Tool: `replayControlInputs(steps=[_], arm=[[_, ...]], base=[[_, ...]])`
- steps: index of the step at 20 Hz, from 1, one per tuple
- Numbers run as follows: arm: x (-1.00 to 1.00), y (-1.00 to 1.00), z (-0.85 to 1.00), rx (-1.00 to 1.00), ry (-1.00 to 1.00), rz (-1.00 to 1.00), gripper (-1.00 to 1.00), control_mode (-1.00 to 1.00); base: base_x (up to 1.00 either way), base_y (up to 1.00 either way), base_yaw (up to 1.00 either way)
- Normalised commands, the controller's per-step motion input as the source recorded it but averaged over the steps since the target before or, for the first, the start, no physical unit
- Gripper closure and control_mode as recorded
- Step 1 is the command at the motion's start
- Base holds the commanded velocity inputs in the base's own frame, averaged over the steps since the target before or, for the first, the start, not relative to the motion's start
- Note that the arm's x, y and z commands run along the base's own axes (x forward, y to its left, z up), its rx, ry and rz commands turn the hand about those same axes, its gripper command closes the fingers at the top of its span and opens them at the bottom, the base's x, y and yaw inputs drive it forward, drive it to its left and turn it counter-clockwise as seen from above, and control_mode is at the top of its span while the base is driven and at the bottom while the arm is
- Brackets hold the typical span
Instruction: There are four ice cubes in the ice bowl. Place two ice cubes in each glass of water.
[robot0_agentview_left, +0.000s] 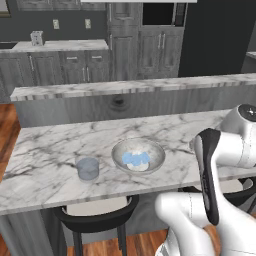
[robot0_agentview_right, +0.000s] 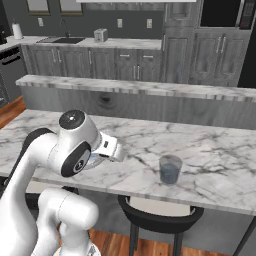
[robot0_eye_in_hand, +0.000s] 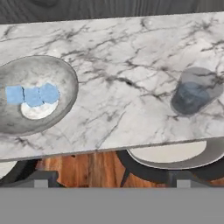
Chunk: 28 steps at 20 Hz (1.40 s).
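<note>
Ice cubes (robot0_agentview_left: 136, 159) in ice bowl (robot0_agentview_left: 120, 150) | glass of water (robot0_agentview_left: 87, 168) holds water only

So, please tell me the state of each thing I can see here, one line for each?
Wide shallow grey metal bowl: upright on the marble counter, holding ice.
Small pale blue ice cubes: clustered together inside the bowl, none taken out.
Short clear bluish glass tumbler: upright left of the bowl, no cube visible in it.
Second tumbler of the same kind: upright on the counter, apart from the bowl, no cube visible.
</note>
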Motion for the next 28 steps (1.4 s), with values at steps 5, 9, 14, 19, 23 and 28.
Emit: replayControlInputs(steps=[5, 9, 14, 19, 23, 28], arm=[[0.0, 0.71, 0.2, -0.15, 0.08, 0.5, -1.0, -1.0], [0.0, 0.54, 0.07, -0.09, 0.06, 0.5, -1.0, -1.0], [0.0, 0.46, 0.01, -0.07, 0.05, 0.47, -1.0, -1.0], [0.08, 0.48, 0.0, -0.03, 0.0, 0.18, -1.0, -1.0], [0.36, 0.43, -0.04, -0.12, 0.0, 0.0, -1.0, -1.0], [0.58, 0.35, -0.15, -0.1, 0.04, 0.02, -1.0, -1.0]], base=[[0.0, 0.0, 0.0], [0.0, 0.0, 0.0], [0.0, 0.0, 0.0], [0.0, 0.0, 0.0], [0.0, 0.0, 0.0], [0.0, 0.0, 0.0]])
